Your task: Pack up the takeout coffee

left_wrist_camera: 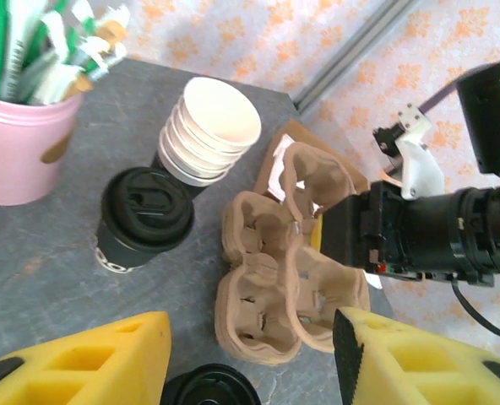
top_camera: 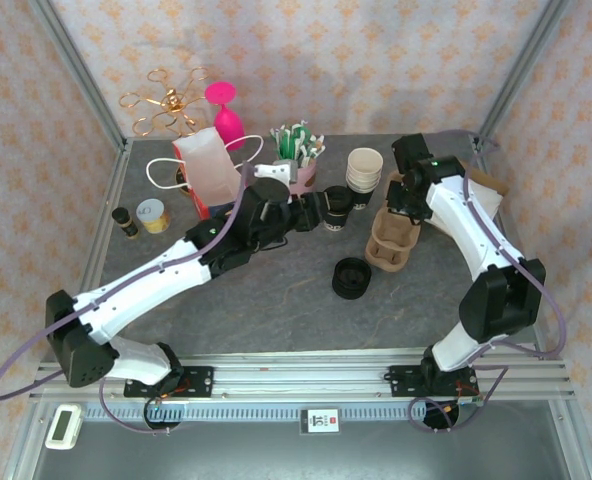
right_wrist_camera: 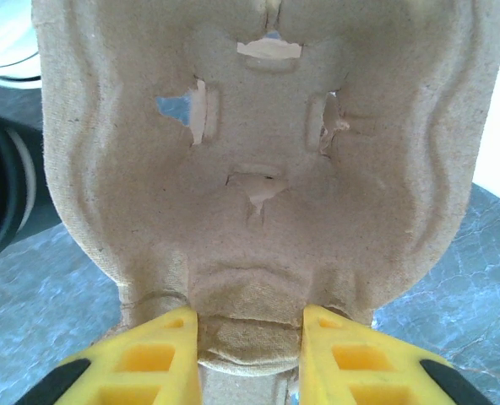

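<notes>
The coffee (top_camera: 338, 208) stands upright on the gray bench (top_camera: 276, 305), a little beyond the middle, with its black lid on. Just beside it, to the far right, is a stack of lidless cups (top_camera: 364, 170). A pile of black lids (top_camera: 351, 278) lies nearer, apart from the coffee.

The left gripper (top_camera: 319, 212) sits just left of the coffee. In the left wrist view its yellow fingers (left_wrist_camera: 81, 363) stand wide apart with nothing between them. The coffee (left_wrist_camera: 144, 218) is ahead of them, not inside the gap.

To the right of the coffee lies a brown pulp carrier (top_camera: 391, 242) with all its cup wells empty. The right gripper (top_camera: 401, 205) holds the carrier by its narrow middle. In the right wrist view its fingers (right_wrist_camera: 149, 363) are pinched narrow on a fold of the carrier's middle (right_wrist_camera: 250, 169). The left wrist view shows the same grip from the other side, with the black right gripper (left_wrist_camera: 351, 240) on the carrier's middle (left_wrist_camera: 284, 278). I cannot tell whether the carrier is lifted off the bench.

A pink pot (top_camera: 298, 172) of sticks and a bag (top_camera: 211, 165) with handles stand to the far left of the coffee.
</notes>
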`<state>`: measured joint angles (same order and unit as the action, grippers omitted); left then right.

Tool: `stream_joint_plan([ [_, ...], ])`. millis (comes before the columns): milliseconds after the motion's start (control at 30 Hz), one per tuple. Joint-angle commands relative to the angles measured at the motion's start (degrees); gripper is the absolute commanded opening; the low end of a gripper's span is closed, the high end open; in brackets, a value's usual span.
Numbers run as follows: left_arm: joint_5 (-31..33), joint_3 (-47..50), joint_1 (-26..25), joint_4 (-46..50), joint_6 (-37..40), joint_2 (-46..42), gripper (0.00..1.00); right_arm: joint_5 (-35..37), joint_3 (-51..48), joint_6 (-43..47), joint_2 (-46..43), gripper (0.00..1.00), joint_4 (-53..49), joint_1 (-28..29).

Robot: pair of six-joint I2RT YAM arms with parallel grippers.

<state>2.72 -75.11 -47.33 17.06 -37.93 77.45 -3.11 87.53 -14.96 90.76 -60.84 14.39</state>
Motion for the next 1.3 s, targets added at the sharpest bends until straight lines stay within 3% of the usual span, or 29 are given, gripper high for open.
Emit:
stream_joint_plan([
  [0,6.0,-2.8,1.1,8.8,3.1,-3.4,0.56,-1.5,2.2,-0.6,-3.1,0.28,-2.3,1.2],
  [300,15.8,-9.7,4.8,26.3,4.1,-9.2,0.60,-5.4,4.1,0.0,-7.1,0.28,-3.9,4.5],
  [467,19.5,-15.2,9.8,36.5,5.8,-9.7,0.62,-7.0,5.4,0.2,-7.9,0.28,-3.7,6.8],
  [633,14.5,-15.8,19.8,38.3,8.4,-10.3,0.64,-9.9,5.2,0.2,-8.8,0.28,-2.2,8.8],
  [767,6.5,-15.7,28.0,37.5,10.9,-7.4,0.65,-11.3,5.5,0.1,-8.8,0.28,-1.5,10.7],
  [833,6.3,-15.4,30.9,37.0,10.9,-6.4,0.65,-12.2,5.5,0.2,-8.8,0.28,-1.0,11.4],
  [900,7.3,-14.7,32.8,35.7,11.5,-5.4,0.64,-12.7,5.5,0.0,-8.8,0.28,-0.6,11.9],
  [1000,2.2,-14.6,35.7,35.0,11.7,-2.7,0.63,-13.4,5.3,0.2,-8.9,0.28,0.0,12.1],
  [1267,0.0,-13.6,37.5,34.1,13.2,1.8,0.62,-15.4,5.8,0.4,-8.6,0.28,0.9,12.5],
])
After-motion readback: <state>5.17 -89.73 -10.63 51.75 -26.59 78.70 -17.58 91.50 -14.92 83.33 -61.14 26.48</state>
